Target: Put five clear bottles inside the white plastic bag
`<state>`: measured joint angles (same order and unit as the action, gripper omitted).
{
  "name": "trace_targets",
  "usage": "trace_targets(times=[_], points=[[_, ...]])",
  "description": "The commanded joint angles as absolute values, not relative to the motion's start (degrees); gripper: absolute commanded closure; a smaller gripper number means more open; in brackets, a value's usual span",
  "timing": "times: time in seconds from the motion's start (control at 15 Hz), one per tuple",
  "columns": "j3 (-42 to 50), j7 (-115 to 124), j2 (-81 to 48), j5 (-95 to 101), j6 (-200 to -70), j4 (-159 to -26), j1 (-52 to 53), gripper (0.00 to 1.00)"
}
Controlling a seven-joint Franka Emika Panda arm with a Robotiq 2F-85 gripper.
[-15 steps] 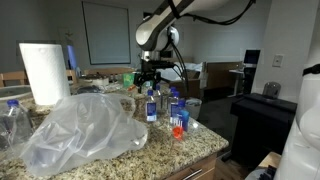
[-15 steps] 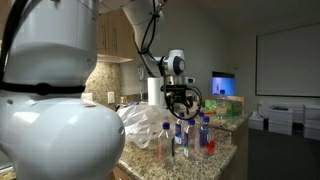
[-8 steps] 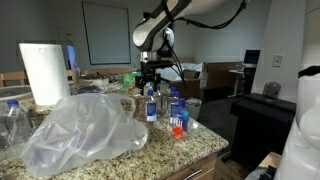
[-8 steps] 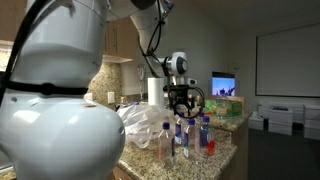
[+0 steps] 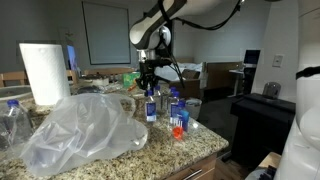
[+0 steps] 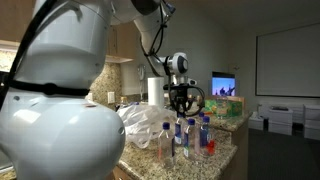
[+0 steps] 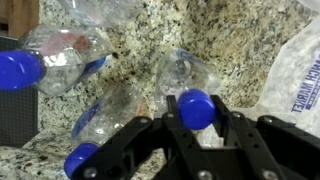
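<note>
The room is an office-type space with grey walls. A white wall board [image 5: 105, 32] hangs behind the arm, and a projection screen [image 6: 290, 62] and a lit monitor [image 6: 222, 85] show in an exterior view.

The work surface is a speckled granite countertop [image 5: 170, 150], beige with dark flecks.

The white plastic bag [image 5: 80, 125] lies crumpled on the countertop and takes up much of its near half. The wrist view shows the bag's printed film at the right edge. A tall paper-towel roll [image 5: 43, 72] stands upright behind the bag.

The clear bottles [image 5: 165, 105] stand in a group on the countertop just beside the bag, outside it; one shows an orange-red label. In the wrist view, three more bottles [image 7: 60, 60] stand upright on the granite.

The gripper [image 7: 196, 112] points straight down over the group. Its fingers are closing on the blue cap [image 7: 196, 105] of one upright clear bottle [image 7: 180, 75], one finger on each side.
</note>
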<state>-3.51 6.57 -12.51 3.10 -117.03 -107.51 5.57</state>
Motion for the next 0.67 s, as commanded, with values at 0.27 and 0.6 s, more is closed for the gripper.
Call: trace_targets(times=[0.27, 0.6], points=[[-3.25, 7.54, -12.93, 3.24, -116.19, -105.86, 5.58, 0.90], [-3.28, 4.17, -6.22, 1.01, -110.25, -105.12, 4.60, 0.90]])
